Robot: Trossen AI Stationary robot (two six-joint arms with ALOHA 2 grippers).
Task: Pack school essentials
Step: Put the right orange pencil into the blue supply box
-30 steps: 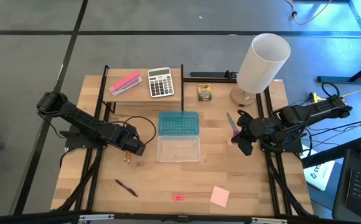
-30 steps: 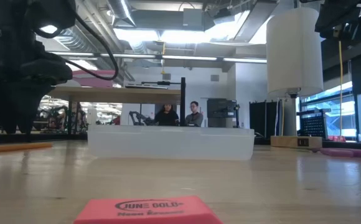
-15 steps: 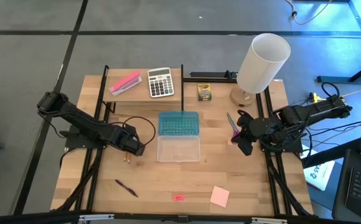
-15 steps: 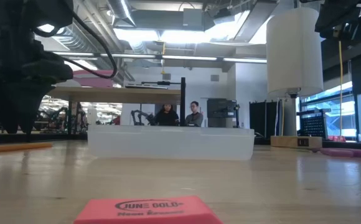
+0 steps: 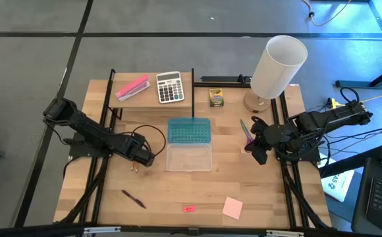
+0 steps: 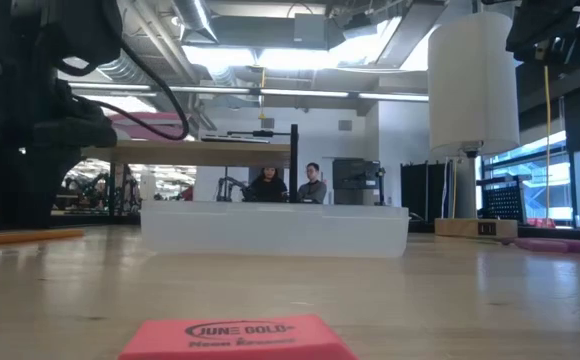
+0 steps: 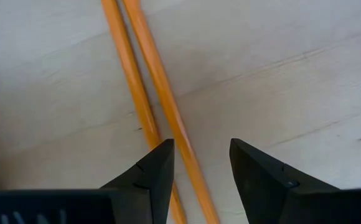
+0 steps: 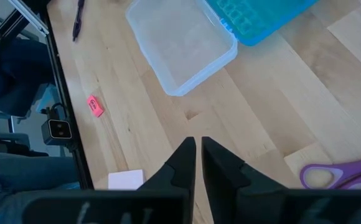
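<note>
Nearest the front edge of the desk [image 5: 178, 191] lie the pink eraser [image 5: 189, 209] and the pale pink sticky-note pad [image 5: 232, 208], with the dark purple pen [image 5: 133, 198] to their left. Farther in, the left pincer [image 7: 200, 163] is low over the two orange pencils [image 7: 144, 93] — fingers parted, one pencil running between them, the other beside a fingertip. The clear box [image 5: 189, 157] sits open at the middle, its blue lid [image 5: 188, 130] laid back. On the right, the right pincer [image 8: 198, 155] hovers with fingers nearly together, empty, near the purple-handled scissors [image 5: 245, 131]. Beyond them — the yellow-green crayon box [image 5: 216, 97], the calculator [image 5: 170, 87] and the pink stapler [image 5: 132, 87].
</note>
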